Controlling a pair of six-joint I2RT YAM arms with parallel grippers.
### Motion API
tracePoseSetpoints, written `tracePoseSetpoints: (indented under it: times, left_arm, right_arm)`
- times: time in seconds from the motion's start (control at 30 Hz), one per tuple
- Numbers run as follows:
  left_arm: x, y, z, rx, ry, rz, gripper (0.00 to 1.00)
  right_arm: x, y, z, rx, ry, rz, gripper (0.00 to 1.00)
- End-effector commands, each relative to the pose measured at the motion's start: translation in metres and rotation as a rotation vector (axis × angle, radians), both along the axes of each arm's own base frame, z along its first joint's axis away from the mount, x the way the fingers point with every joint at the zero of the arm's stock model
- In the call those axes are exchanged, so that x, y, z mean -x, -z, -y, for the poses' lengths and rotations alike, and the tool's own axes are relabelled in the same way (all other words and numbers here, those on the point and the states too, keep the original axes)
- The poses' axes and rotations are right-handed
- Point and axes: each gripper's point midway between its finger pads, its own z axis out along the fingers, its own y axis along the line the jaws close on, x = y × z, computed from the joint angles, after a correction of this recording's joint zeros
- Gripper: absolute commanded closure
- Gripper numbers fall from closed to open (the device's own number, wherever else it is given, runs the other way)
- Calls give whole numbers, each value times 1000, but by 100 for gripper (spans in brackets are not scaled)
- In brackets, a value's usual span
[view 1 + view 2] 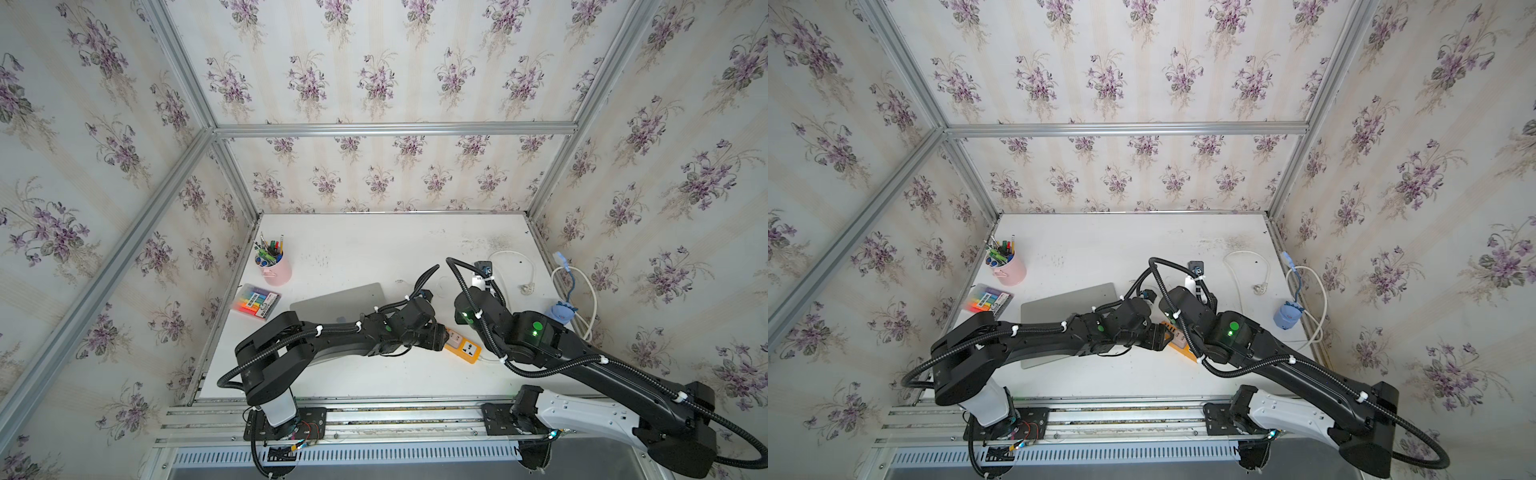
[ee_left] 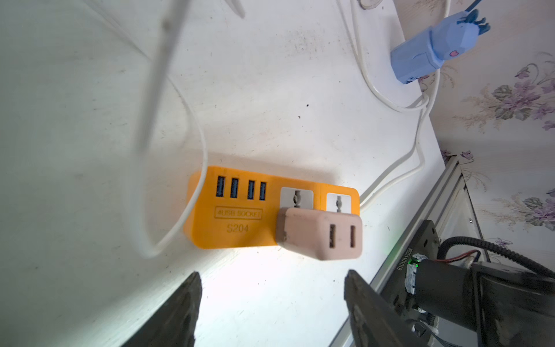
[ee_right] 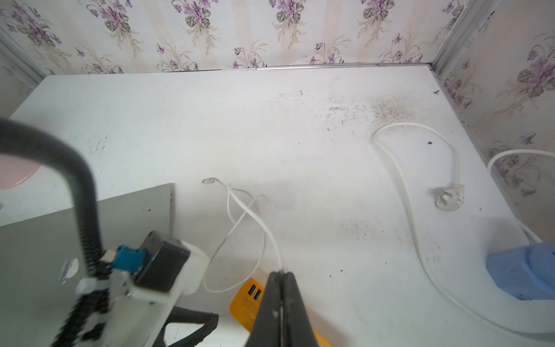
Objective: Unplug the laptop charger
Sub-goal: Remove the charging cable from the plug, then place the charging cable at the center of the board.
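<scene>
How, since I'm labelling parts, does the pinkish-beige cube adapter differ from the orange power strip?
The pinkish-beige cube adapter is pale; the orange power strip is bright. The adapter is a small block, the strip a longer flat bar. The adapter shows two slots, the strip four blue USB ports and two white sockets. The strip lies on the white table; the adapter sits on its face. Both are rounded plastic.

Bright even light, glare on the white table (image 2: 264, 288), blurred foreground cable (image 2: 156, 78)

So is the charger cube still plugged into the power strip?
Plugged in: the charger cube sits on a socket of the power strip.
</scene>
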Motion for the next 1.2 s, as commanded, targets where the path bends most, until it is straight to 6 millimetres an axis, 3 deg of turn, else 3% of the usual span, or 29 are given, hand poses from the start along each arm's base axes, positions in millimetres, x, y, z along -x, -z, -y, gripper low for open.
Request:
tracePoseSetpoints:
  times: [0.0,0.2,0.47,0.6,0.77,0.87,0.93,1.0,1.17]
  left_arm:
    - [1,-18,-1,24,34,52,21]
    - [0,-40,-6,15,55,113,19]
    - [-26,-61,-53,-111,-49,223,18]
    - [-46,-67,-76,-114,-98,220,18]
    - [-69,-60,-102,-131,-157,191,18]
    - [-77,-59,-110,-136,-174,187,18]
    - [-81,-58,-115,-136,-183,186,18]
    - [-84,-56,-119,-133,-193,181,18]
    - [-94,-47,-125,-122,-216,159,17]
  right_arm:
    - [-20,-8,-4,8,-38,23,100]
    - [-58,-4,-1,-3,-50,4,100]
    - [-103,23,-25,0,-119,-81,100]
    - [-135,42,-23,25,-108,-108,100]
    - [-188,53,22,58,8,-113,100]
    - [-211,59,49,67,55,-118,100]
    - [-219,65,57,76,60,-133,100]
    - [-222,73,53,68,38,-144,100]
    - [-212,100,6,-85,-132,-200,100]
